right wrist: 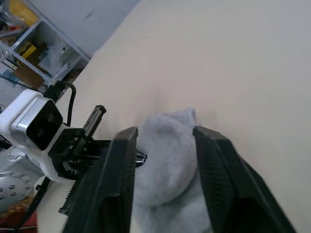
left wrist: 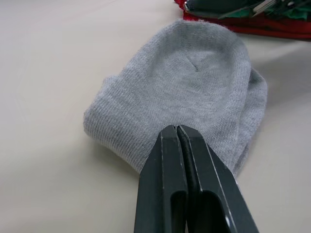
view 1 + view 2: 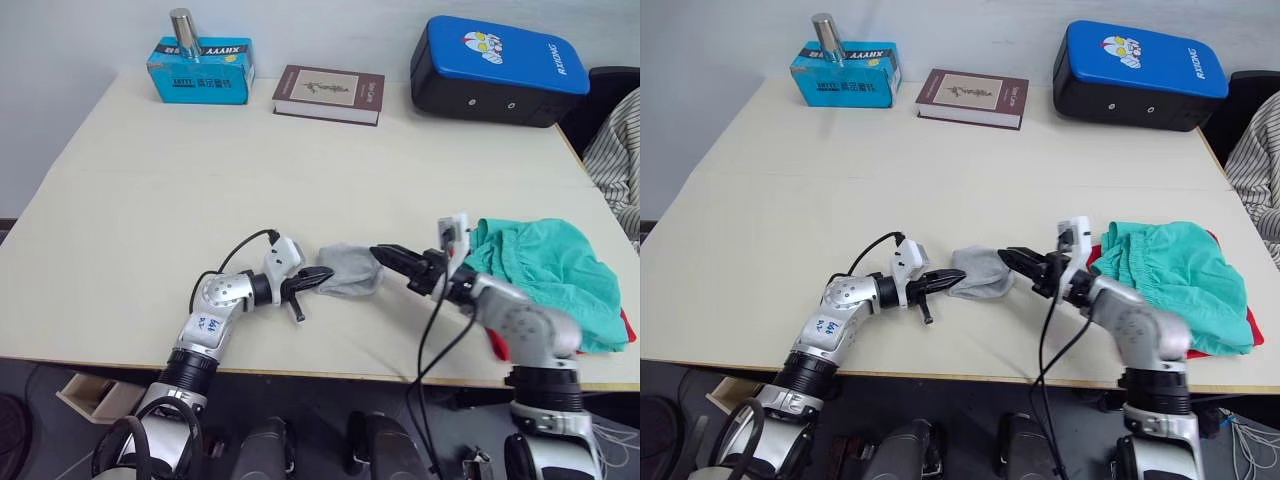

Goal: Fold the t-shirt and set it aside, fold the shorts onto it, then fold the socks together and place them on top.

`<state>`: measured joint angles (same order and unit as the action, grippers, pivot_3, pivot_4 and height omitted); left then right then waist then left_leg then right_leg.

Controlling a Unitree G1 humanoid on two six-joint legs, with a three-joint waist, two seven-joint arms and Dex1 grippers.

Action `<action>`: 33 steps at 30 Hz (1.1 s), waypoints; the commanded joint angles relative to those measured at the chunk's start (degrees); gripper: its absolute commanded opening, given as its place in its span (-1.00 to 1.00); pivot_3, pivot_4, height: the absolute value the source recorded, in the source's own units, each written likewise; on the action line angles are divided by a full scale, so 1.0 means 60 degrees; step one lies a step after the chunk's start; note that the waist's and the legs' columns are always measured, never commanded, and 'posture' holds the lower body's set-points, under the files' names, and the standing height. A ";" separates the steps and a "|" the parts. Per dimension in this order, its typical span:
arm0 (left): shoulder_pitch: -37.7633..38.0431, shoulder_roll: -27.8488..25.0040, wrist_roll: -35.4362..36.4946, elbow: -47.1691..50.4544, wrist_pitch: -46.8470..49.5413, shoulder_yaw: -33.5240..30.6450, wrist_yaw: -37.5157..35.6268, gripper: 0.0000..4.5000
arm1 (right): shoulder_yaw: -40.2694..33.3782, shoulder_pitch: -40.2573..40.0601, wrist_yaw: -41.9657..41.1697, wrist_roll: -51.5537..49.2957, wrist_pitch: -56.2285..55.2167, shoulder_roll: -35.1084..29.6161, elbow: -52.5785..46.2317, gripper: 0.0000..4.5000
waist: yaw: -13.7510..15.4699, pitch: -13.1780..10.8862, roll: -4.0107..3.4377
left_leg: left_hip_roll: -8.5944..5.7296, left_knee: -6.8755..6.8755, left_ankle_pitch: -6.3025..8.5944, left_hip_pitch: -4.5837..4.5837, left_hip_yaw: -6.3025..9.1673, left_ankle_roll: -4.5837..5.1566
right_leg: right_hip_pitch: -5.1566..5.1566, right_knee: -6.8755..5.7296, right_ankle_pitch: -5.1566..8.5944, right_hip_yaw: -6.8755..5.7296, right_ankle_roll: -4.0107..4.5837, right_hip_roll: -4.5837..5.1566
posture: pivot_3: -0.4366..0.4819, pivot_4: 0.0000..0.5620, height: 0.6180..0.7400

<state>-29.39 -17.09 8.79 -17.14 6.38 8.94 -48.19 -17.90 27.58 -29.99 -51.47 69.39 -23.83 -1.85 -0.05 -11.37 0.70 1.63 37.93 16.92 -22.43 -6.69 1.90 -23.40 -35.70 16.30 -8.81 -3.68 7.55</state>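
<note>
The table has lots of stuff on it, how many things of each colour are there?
Grey: 2, the socks and a metal cylinder.
Red: 1, the t-shirt.
Green: 1, the shorts.
Blue: 2, a box and a padded case.
Brown: 1, a book.
Total: 7.

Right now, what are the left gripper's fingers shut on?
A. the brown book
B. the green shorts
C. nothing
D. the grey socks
D: the left gripper has its fingers closed together on the edge of the grey socks.
</note>
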 commanded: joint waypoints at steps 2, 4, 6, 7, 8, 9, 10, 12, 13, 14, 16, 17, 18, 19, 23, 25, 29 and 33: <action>-0.0292 -0.0079 -0.0090 -0.0412 -0.0001 0.0036 -0.0167 -1.00 | -0.0785 0.1016 0.0833 -0.1069 0.3765 -0.0639 0.1270 0.60 | 0.0003 -0.0005 -0.0009 | 0.0000 0.0001 -0.0001 -0.0013 -0.0001 0.0004 | -0.0011 0.0000 -0.0004 -0.0002 0.0008 0.0003 | -0.05 -0.47 1.00; -0.0360 -0.0091 -0.0137 -0.0587 -0.0124 0.0053 -0.0213 -1.00 | -0.0747 0.1254 0.1357 -0.1652 0.3852 -0.0468 0.1842 0.92 | -0.0002 -0.0004 -0.0009 | 0.0003 0.0000 0.0000 -0.0015 0.0001 0.0002 | -0.0012 0.0006 -0.0002 -0.0009 0.0011 0.0000 | -0.05 -0.47 1.00; -0.0396 -0.0077 -0.0151 -0.0678 -0.0179 0.0055 -0.0218 -1.00 | -0.0283 0.1346 0.1867 -0.2182 0.3852 -0.0339 0.2245 0.97 | -0.0021 -0.0004 -0.0009 | 0.0003 -0.0003 -0.0001 -0.0018 -0.0004 0.0001 | -0.0013 0.0006 -0.0002 -0.0013 0.0011 -0.0005 | -0.05 -0.47 1.00; -0.0418 -0.0059 -0.0163 -0.0724 -0.0204 0.0060 -0.0206 -1.00 | -0.0176 0.1381 0.2096 -0.2268 0.3852 -0.0154 0.2340 0.97 | -0.0028 -0.0003 -0.0011 | 0.0003 -0.0003 -0.0001 -0.0019 -0.0005 0.0001 | -0.0013 0.0005 -0.0002 -0.0014 0.0011 -0.0006 | -0.05 -0.47 1.00; -0.0430 -0.0046 -0.0167 -0.0755 -0.0223 0.0064 -0.0205 -1.00 | -0.0255 0.1495 0.2429 -0.2367 0.3852 0.0171 0.2597 0.97 | -0.0038 -0.0002 -0.0011 | 0.0002 -0.0003 -0.0001 -0.0018 -0.0009 0.0001 | -0.0013 0.0003 -0.0002 -0.0013 0.0010 -0.0007 | -0.05 -0.47 1.00; -0.0444 -0.0035 -0.0169 -0.0791 -0.0239 0.0066 -0.0203 -1.00 | -0.0404 0.1627 0.2799 -0.2389 0.3852 0.0539 0.2837 0.97 | -0.0047 -0.0001 -0.0010 | 0.0003 -0.0003 -0.0002 -0.0014 -0.0011 0.0001 | -0.0012 0.0001 -0.0002 -0.0011 0.0010 -0.0008 | -0.05 -0.47 1.00; -0.0441 -0.0026 -0.0182 -0.0820 -0.0261 0.0077 -0.0197 -1.00 | -0.0619 0.1785 0.3194 -0.2217 0.3852 0.0966 0.3023 0.97 | -0.0056 -0.0001 -0.0011 | 0.0005 -0.0003 -0.0003 -0.0013 -0.0012 -0.0001 | -0.0011 -0.0002 -0.0003 -0.0011 0.0010 -0.0011 | -0.05 -0.47 1.00; -0.0399 -0.0046 -0.0221 -0.0818 -0.0278 0.0115 -0.0211 -1.00 | -0.1019 0.2066 0.3853 -0.1864 0.3852 0.1640 0.3316 0.97 | -0.0063 0.0001 -0.0015 | 0.0004 -0.0003 -0.0008 -0.0009 -0.0016 -0.0006 | -0.0013 -0.0013 -0.0003 -0.0008 0.0009 -0.0011 | -0.05 -0.47 1.00; -0.0367 -0.0060 -0.0238 -0.0805 -0.0282 0.0132 -0.0220 -1.00 | -0.1153 0.2181 0.4064 -0.1710 0.3852 0.1904 0.3407 0.97 | -0.0061 0.0002 -0.0015 | 0.0004 -0.0003 -0.0013 -0.0010 -0.0017 -0.0014 | -0.0015 -0.0016 -0.0003 -0.0007 0.0009 -0.0010 | -0.05 -0.47 1.00; -0.0323 -0.0090 -0.0251 -0.0778 -0.0284 0.0143 -0.0236 -1.00 | -0.1235 0.2285 0.4215 -0.1586 0.3821 0.2139 0.3475 0.97 | -0.0061 0.0003 -0.0016 | 0.0004 -0.0003 -0.0030 -0.0010 -0.0017 -0.0044 | -0.0014 -0.0017 -0.0003 -0.0007 0.0009 -0.0010 | -0.05 -0.47 1.00; -0.0279 -0.0123 -0.0258 -0.0749 -0.0265 0.0155 -0.0256 -1.00 | -0.1372 0.2452 0.4405 -0.1340 0.3676 0.2446 0.3667 0.97 | -0.0069 0.0005 -0.0017 | 0.0003 -0.0003 -0.0033 -0.0011 -0.0019 -0.0048 | -0.0013 -0.0023 -0.0003 -0.0005 0.0009 -0.0010 | -0.05 -0.47 1.00; -0.0237 -0.0168 -0.0267 -0.0708 -0.0249 0.0155 -0.0268 -1.00 | -0.1429 0.2486 0.4613 -0.1107 0.3259 0.2609 0.3842 0.89 | -0.0076 0.0007 -0.0019 | 0.0003 -0.0003 -0.0032 -0.0010 -0.0019 -0.0048 | -0.0013 -0.0024 -0.0003 -0.0004 0.0009 -0.0010 | -0.05 -0.47 1.00; -0.0210 -0.0203 -0.0271 -0.0676 -0.0231 0.0148 -0.0272 -1.00 | -0.1461 0.2489 0.4749 -0.0914 0.2937 0.2716 0.3939 0.80 | -0.0099 0.0008 -0.0020 | 0.0004 -0.0003 -0.0032 -0.0010 -0.0019 -0.0047 | -0.0014 -0.0024 -0.0003 -0.0004 0.0009 -0.0011 | -0.05 -0.47 1.00; -0.0186 -0.0239 -0.0268 -0.0647 -0.0216 0.0129 -0.0269 -1.00 | -0.1491 0.2471 0.4860 -0.0778 0.2687 0.2798 0.3985 0.71 | -0.0136 0.0020 -0.0016 | 0.0004 -0.0004 -0.0030 -0.0010 -0.0018 -0.0044 | -0.0014 -0.0023 -0.0003 -0.0004 0.0009 -0.0011 | -0.05 -0.47 1.00; -0.0136 -0.0323 -0.0210 -0.0596 -0.0236 0.0035 -0.0235 -1.00 | -0.1621 0.2425 0.4859 -0.0606 0.2438 0.2929 0.3897 0.10 | -0.0259 0.0039 -0.0029 | 0.0005 -0.0005 -0.0019 0.0002 -0.0018 -0.0019 | -0.0010 -0.0027 -0.0003 0.0002 0.0009 -0.0010 | -0.05 -0.47 1.00; -0.0109 -0.0361 -0.0172 -0.0583 -0.0271 -0.0036 -0.0230 -1.00 | -0.1707 0.2388 0.4793 -0.0636 0.2414 0.2984 0.3757 -0.23 | -0.0259 0.0039 -0.0029 | 0.0005 -0.0005 -0.0019 0.0002 -0.0018 -0.0020 | -0.0011 -0.0028 -0.0003 0.0003 0.0009 -0.0010 | -0.05 -0.47 1.00; -0.0043 -0.0461 -0.0062 -0.0499 -0.0317 -0.0186 -0.0309 -1.00 | -0.1957 0.2263 0.4794 -0.0750 0.2397 0.2988 0.3494 -0.83 | -0.0260 0.0060 -0.0011 | 0.0006 -0.0006 -0.0021 0.0003 -0.0018 -0.0024 | -0.0009 -0.0024 -0.0003 0.0004 0.0009 -0.0010 | -0.05 -0.47 1.00; 0.0037 -0.0511 0.0559 -0.0102 -0.0174 -0.0583 -0.0651 -1.00 | -0.2518 0.1957 0.4969 -0.1287 0.2717 0.3015 0.2612 -0.94 | -0.0225 0.0062 -0.0007 | 0.0004 -0.0006 -0.0016 0.0000 -0.0013 -0.0014 | -0.0009 -0.0020 -0.0003 0.0003 0.0009 -0.0005 | -0.05 -0.47 1.00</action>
<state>-30.04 -19.30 10.08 -20.10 4.51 7.04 -50.98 -30.11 40.90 -1.58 -58.45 85.26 -5.12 16.58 -1.40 -11.00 0.66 1.64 37.89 16.84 -22.48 -6.76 1.82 -23.47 -35.80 16.28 -8.79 -3.63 7.52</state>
